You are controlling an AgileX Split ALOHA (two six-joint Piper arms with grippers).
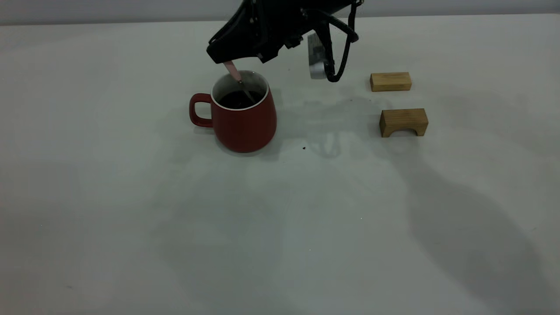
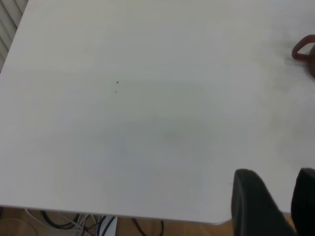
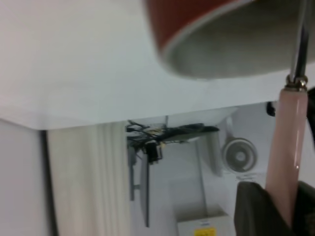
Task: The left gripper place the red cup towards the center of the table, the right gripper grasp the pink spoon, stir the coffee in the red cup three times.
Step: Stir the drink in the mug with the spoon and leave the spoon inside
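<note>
The red cup (image 1: 243, 118) stands upright near the middle of the table (image 1: 280, 227), handle to the left, with dark coffee (image 1: 236, 99) inside. My right gripper (image 1: 224, 60) hovers just above the cup's rim, shut on the pink spoon (image 1: 231, 70). The spoon's grey neck slants down into the coffee, which hides the bowl. In the right wrist view the pink spoon (image 3: 288, 147) sits between the fingers (image 3: 256, 209), with its neck reaching into the red cup (image 3: 197, 24). My left gripper (image 2: 288, 201) is open and empty over the table's edge, far from the red cup (image 2: 304, 49).
Two tan wooden blocks lie right of the cup: a flat one (image 1: 390, 82) farther back and an arched one (image 1: 403, 122) nearer. A small dark speck (image 1: 303, 148) marks the table beside the cup.
</note>
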